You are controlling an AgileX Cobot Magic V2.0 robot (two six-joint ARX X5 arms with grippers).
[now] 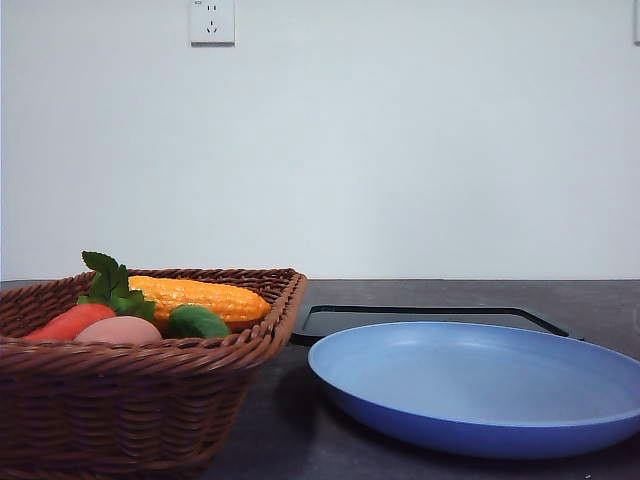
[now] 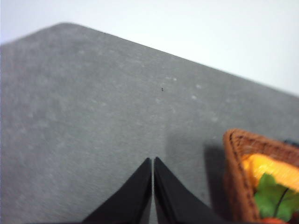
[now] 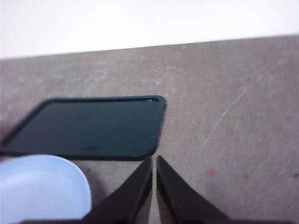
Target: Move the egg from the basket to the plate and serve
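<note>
Egg sits in the wicker basket at the counter's left-front, between carrot and green vegetable. Left claw, pinched closed and empty, hangs just beside the basket rim, so it's nearer. Right claw, closed and empty, is by the blue plate.

You're looking at two matching tools: the left arm's matte black, wedge-shaped gripper and the right arm's matte black, wedge-shaped gripper. Each has two smooth, flat-sided fingers tapering to sharp points, without visible screws, cables or markings.
</note>
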